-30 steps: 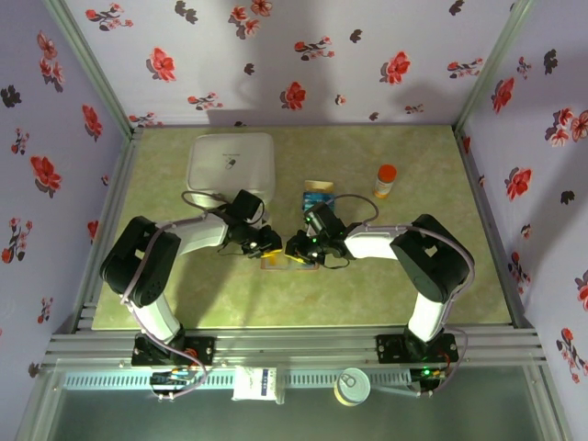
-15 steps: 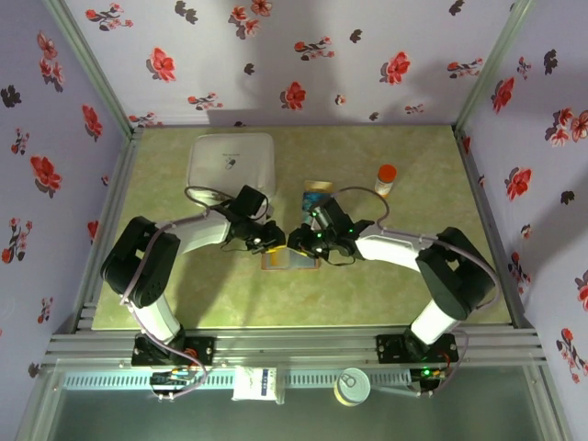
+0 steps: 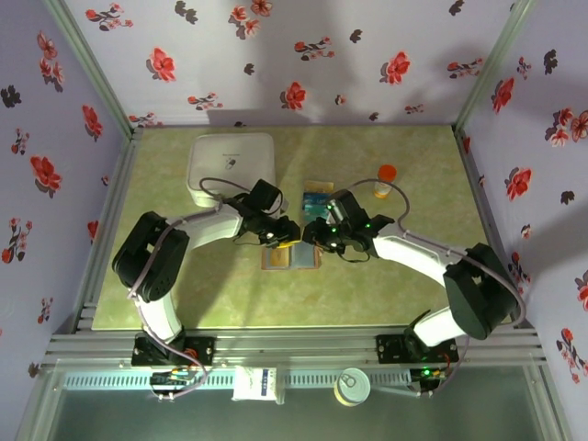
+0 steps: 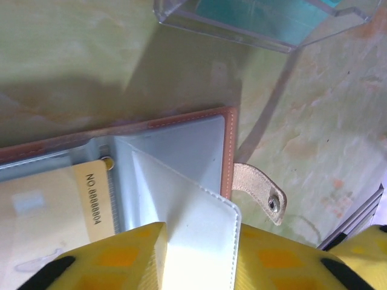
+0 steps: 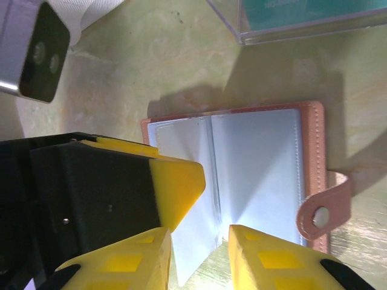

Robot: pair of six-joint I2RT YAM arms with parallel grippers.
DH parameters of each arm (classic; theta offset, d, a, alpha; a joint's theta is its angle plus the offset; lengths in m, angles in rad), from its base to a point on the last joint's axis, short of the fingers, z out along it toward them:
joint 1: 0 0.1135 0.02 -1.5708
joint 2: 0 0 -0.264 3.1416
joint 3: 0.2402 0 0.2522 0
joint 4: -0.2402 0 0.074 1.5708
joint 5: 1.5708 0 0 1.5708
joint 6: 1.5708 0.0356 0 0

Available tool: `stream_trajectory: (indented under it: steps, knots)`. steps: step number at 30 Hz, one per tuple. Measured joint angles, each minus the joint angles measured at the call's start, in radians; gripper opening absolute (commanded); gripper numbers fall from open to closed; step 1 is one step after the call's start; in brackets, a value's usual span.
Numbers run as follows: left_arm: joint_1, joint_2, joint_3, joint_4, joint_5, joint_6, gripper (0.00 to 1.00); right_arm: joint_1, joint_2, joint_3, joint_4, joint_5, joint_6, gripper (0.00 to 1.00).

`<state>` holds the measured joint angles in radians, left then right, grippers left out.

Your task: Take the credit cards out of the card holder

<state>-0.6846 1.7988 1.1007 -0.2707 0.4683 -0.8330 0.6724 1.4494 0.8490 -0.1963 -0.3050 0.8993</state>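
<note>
The card holder lies open on the table, reddish-brown outside with grey-blue pockets. A cream card with a printed number sits in its left pocket. A teal card lies in a clear box beyond the holder. My left gripper hangs over the holder, jaws apart, with a loose pocket leaf standing up between the fingers. My right gripper faces it, open, straddling the near edge of a leaf. One left fingertip rests over the holder's left page.
The clear box stands just behind the holder. A white square box sits at the back left, and an orange-capped bottle at the back right. The holder's snap strap sticks out on its right side.
Both grippers have shifted away from the near edge and to the right, uncovering more of the card holder. The left jaws have widened. The right arm's elbow has swung outward.
</note>
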Motion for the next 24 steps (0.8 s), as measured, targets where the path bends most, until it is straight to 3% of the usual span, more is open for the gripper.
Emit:
stream_trajectory:
  steps: [10,24]
  knots:
    - [-0.047,0.086,0.074,-0.003,0.0,-0.003,0.47,-0.033,-0.088,-0.016,-0.077,0.019,-0.036,0.35]
    - [-0.057,0.137,0.107,-0.017,0.004,-0.004,0.49,-0.044,-0.133,-0.042,-0.119,0.024,-0.055,0.37]
